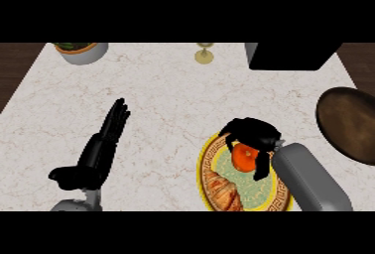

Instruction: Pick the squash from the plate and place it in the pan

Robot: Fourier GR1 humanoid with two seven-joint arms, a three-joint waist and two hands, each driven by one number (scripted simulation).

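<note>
**Right hand closed over the squash on the plate**

The pale, veined marble desk fills nearly the whole view. A large black box-shaped thing stands at its far edge, towards the right. The round, dark brown pan lies at the right edge and is partly cut off by the frame; nothing shows inside it.

The round plate with a patterned yellow rim and pale green centre sits near the front of the desk, to the right of the middle and well apart from the pan. The grey right forearm comes in from the lower right and reaches over it. The black right hand is on the plate's far part, with its fingers and thumb curled round the round orange-red squash. The squash is over the plate's centre, but it is unclear whether it still rests on the plate.

The black left hand shows at the left above the desk, with its fingers straight, close together and pointing away, holding nothing.

A grey-white pot with green leaves stands at the far left corner. A small yellowish stemmed glass stands at the far edge, near the black box.
</note>
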